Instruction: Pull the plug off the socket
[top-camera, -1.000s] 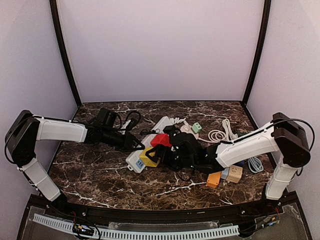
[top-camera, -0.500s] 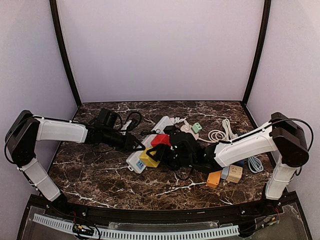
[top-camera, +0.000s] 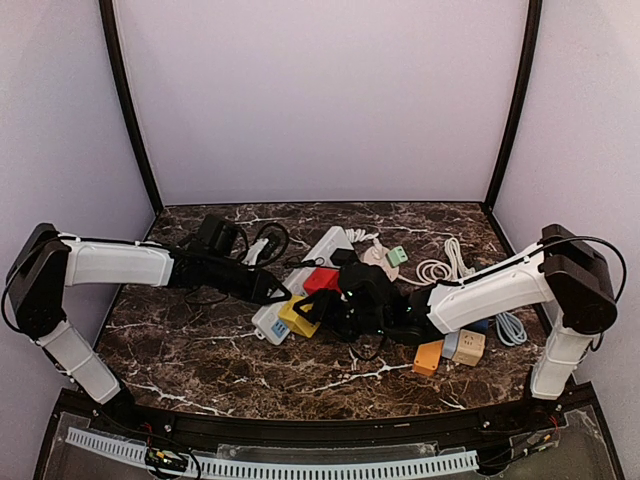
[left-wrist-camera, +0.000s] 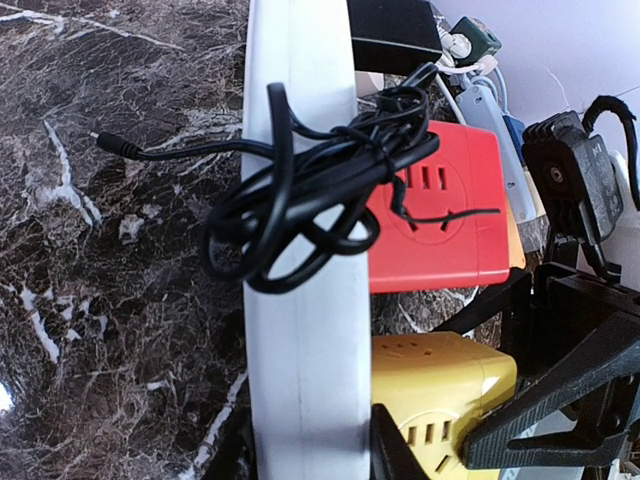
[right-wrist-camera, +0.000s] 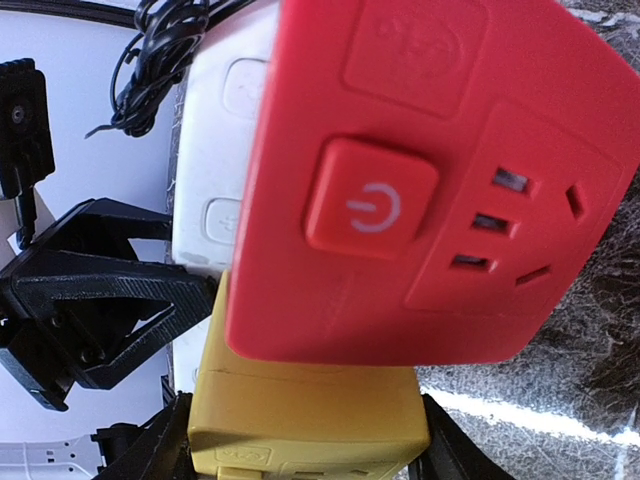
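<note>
Since the job is to pull a plug out, the right gripper has its two fingers pressed on both sides of the yellow plug, so it is grabbing it; the yellow plug sticks out of the side of the white socket strip, near the middle of the table; the red plug sits right up against it and looks stuck in the same strip.

The left gripper is squeezed onto the white socket strip, one finger on each long edge, just beside the yellow plug; I think it holds there so the strip cannot slide along when the other arm pulls.

A black cord lies in a messy bunch across the strip and partly on the red plug; it is loose, so it might get dragged.

The two grippers are almost nose to nose, so there is little room between them; the plug has to come straight out, away from the strip and toward the right arm's side.

An orange block and a tan block lie near the right arm on that side, apart from the yellow plug; a white cable coil lies further back.

More bare table shows toward the near edge, so that looks like the easiest way to go; the walls are well apart from all this.
</note>
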